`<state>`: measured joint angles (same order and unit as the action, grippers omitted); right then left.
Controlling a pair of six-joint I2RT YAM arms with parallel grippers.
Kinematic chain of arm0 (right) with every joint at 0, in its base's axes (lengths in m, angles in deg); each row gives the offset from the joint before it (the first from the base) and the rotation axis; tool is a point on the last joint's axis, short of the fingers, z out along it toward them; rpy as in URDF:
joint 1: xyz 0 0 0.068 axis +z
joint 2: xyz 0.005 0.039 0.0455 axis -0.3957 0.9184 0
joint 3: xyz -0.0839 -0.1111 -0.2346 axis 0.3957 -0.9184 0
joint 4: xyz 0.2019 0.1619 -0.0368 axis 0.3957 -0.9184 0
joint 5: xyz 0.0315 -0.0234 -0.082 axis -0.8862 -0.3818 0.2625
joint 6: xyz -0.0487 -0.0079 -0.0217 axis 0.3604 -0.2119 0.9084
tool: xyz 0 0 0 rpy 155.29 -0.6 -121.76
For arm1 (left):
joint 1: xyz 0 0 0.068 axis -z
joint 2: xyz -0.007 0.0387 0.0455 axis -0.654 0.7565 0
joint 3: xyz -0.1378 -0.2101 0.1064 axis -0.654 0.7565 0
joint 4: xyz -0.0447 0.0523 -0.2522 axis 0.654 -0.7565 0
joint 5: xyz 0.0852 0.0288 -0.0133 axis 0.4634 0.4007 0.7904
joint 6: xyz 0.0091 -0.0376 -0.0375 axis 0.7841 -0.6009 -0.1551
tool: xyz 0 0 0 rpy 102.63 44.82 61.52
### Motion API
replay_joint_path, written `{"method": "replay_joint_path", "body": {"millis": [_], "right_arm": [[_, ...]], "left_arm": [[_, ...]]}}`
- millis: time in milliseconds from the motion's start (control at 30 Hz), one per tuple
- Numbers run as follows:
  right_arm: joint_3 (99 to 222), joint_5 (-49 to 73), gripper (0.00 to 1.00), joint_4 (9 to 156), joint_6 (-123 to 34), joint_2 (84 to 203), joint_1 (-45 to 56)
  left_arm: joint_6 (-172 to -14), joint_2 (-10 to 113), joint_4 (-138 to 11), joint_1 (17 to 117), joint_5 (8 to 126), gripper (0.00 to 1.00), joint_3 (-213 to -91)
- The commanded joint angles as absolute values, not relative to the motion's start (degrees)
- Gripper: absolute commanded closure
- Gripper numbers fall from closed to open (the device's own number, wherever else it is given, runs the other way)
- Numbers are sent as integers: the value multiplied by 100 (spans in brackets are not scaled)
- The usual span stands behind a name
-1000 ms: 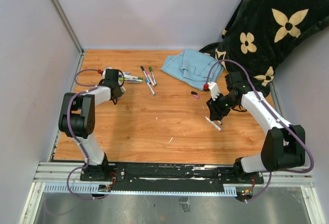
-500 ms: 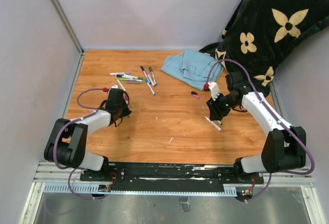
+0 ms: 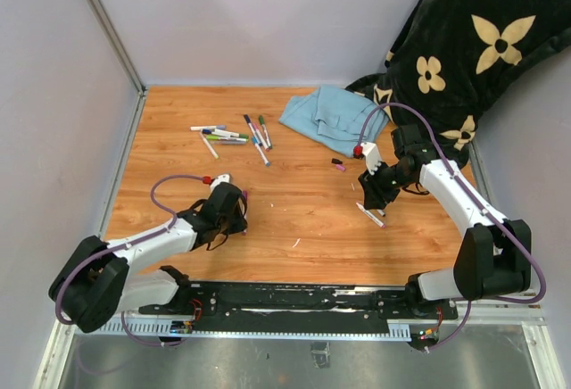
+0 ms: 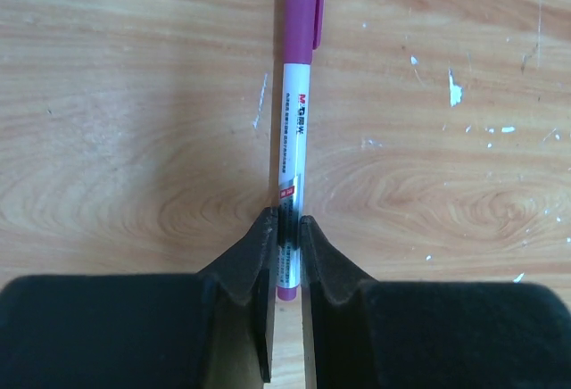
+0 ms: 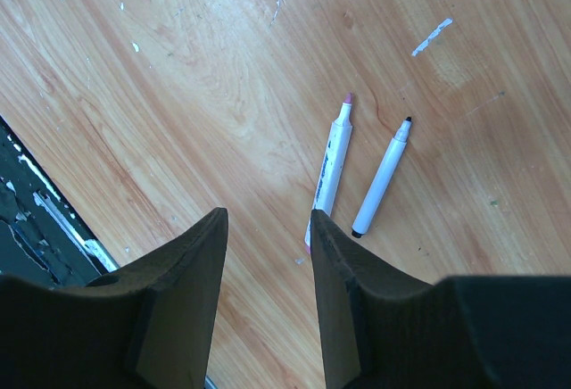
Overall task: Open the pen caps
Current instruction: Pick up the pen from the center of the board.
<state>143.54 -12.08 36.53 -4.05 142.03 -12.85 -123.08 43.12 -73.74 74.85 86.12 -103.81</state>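
My left gripper (image 3: 234,215) is at the near left of the table, shut on the white barrel (image 4: 293,139) of a marker whose purple cap (image 4: 302,5) is on and points away from the fingers. The gripper also shows in the left wrist view (image 4: 285,228). My right gripper (image 3: 373,194) is open and empty above the table (image 5: 268,228). Just beyond it lie two uncapped markers, one pink-tipped (image 5: 332,170) and one black-tipped (image 5: 382,179). Two loose caps (image 3: 337,164) lie near them. Several capped markers (image 3: 234,135) lie at the back left.
A blue cloth (image 3: 332,114) lies at the back of the wooden table (image 3: 294,219). A black blanket with cream flowers (image 3: 464,50) covers the back right corner. Grey walls stand on the left and at the back. A black rail (image 3: 294,300) runs along the near edge.
My left arm has swung from the marker group at the back left to the near left of the table, with the purple-capped marker in its fingers. The right arm has not moved.
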Motion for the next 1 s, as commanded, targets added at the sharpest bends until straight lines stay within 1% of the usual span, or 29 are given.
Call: {"method": "replay_joint_path", "body": {"millis": [0,167,233,300,433,500,533,633,733,800,867,900,967], "right_arm": [[14480,-1277,57,3528,-312,14117,-1241],[14476,-1249,56,3531,-320,14130,-1240],[14483,-1243,56,3532,-320,14136,-1237],[14480,-1240,56,3529,-321,14153,-1236],[14472,-1243,56,3532,-309,14165,-1234],[14474,-1243,56,3534,-314,14165,-1233],[14468,-1236,56,3532,-316,14165,-1240],[14469,-1240,56,3529,-320,14152,-1239],[14469,-1240,56,3529,-318,14139,-1235],[14465,-1240,56,3530,-321,14134,-1237],[14468,-1241,56,3533,-313,14131,-1240],[14471,-1244,56,3529,-313,14134,-1241],[14477,-1246,56,3528,-310,14138,-1236]], "left_arm": [[-12431,4362,-8027,7902,9112,84,-10632],[-12242,4842,-8210,8074,9292,83,-10962],[-12123,4995,-8226,8076,9308,81,-11065],[-11984,5113,-8292,8075,9404,77,-11199],[-11740,5259,-8395,8075,9759,51,-11513],[-11592,5383,-8410,8075,9904,42,-11696],[-11512,5462,-8427,8062,9990,39,-11804],[-11231,5786,-8491,7947,10077,39,-12184],[-10976,6038,-8496,7743,9971,41,-12457],[-10863,6129,-8502,7642,9890,49,-12561],[-10822,6156,-8545,7602,9840,53,-12616],[-10807,6149,-8548,7594,9803,57,-12616],[-10793,6139,-8515,7592,9737,59,-12581]]}}
